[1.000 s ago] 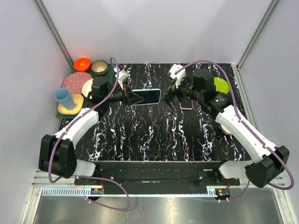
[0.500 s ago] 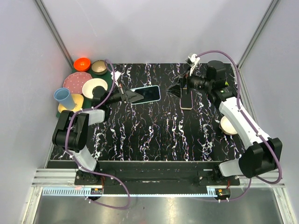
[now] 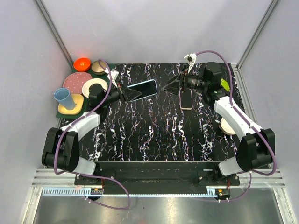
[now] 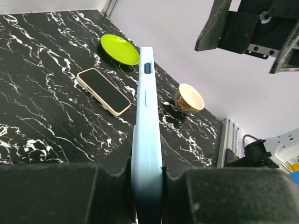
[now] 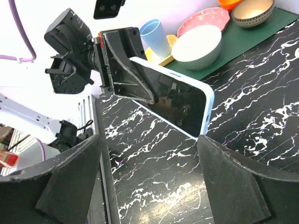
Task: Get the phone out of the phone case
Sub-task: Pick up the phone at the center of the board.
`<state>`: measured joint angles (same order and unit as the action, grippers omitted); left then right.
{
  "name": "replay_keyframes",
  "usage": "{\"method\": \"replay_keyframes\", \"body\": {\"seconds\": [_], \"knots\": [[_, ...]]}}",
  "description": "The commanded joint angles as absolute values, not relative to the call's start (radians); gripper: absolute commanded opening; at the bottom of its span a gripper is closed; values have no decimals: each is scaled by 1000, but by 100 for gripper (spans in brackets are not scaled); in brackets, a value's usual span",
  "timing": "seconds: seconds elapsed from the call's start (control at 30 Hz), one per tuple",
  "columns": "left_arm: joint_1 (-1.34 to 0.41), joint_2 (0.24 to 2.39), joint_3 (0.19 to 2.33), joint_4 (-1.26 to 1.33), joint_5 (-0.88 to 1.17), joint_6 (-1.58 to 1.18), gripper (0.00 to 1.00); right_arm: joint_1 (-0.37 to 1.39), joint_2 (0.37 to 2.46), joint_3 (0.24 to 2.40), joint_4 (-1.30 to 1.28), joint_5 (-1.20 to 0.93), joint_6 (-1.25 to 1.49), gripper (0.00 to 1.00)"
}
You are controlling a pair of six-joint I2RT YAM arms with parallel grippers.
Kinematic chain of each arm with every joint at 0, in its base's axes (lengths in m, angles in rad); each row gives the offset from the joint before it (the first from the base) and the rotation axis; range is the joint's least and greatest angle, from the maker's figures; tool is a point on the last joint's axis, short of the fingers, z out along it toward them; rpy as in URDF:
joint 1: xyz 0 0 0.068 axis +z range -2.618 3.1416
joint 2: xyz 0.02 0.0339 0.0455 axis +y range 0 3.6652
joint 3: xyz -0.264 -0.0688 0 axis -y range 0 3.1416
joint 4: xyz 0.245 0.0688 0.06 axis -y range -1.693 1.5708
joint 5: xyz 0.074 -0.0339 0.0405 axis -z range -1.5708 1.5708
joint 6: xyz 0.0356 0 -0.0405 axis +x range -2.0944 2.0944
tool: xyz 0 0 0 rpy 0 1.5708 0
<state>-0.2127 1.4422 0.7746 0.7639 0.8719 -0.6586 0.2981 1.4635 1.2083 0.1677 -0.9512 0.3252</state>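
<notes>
Light-blue phone case (image 3: 147,87) w/ a dark-screened phone in it is up off the surface. The left gripper (image 3: 136,94) pinches it at one short end, jaws clamped flat on its front and back. It's tilted: screen visible from overhead and in the right wrist cam, edge-on w/ side buttons in the left wrist cam.

Right gripper (image 3: 171,87) sits just right of the case, jaws spread wide w/ nothing in them. It points at the case's free end, not touching.

Also right of the case, a bit nearer the arm bases, a beige-rimmed phone (image 3: 186,99) lies flat, dark face up. Further right: a lime-green round plate (image 4: 120,49) and a small tan cup (image 4: 189,98).

Left of the case is a dark-green mat (image 5: 271,29) w/ an orange bowl (image 3: 82,63), white bowl (image 3: 95,87), pink speckled plate (image 3: 74,82) and blue cup (image 3: 64,98).

Surface is a black marble-look tabletop (image 3: 154,130) w/ white veins, boxed in by pale grey walls (image 3: 154,32) w/ metal corner posts (image 3: 50,28).

Each arm runs up its own side, elbow bent, forearm angling in toward the case.
</notes>
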Motion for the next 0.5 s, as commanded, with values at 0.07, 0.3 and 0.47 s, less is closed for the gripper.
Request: {"method": "replay_keyframes", "body": {"seconds": [0.07,0.3,0.47], "knots": [[-236,1373,848,657,819,-486,0,296,1433,1146,374,-994,454,88],[-287,1327,839,597,839,-404,0,296,1434,1104,428,-966,468,89],[-304,1270,900,330,808,-203,0,296,1439,1088,454,-973,479,89]]}}
